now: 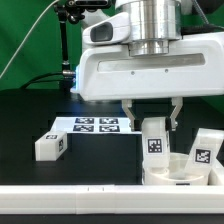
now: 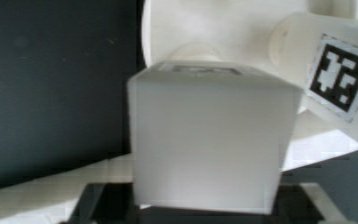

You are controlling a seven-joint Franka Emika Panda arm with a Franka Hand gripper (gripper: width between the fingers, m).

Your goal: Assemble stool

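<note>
While the gripper (image 1: 154, 122) is closed tight on an upright held leg (image 1: 155, 142) over the seat (image 1: 182, 174), leg fitting looks like the step in hand.
From the exterior view's left: loose leg (image 1: 50, 146) lying near that worktop edge; marker board (image 1: 95, 124) mid-worktop; held leg and seat further right, by the near edge; third leg (image 1: 205, 150) tilted beside them; next move probably needs turning held leg to screw it into its seat mount; only square black-and-white tags, no readable writing.
</note>
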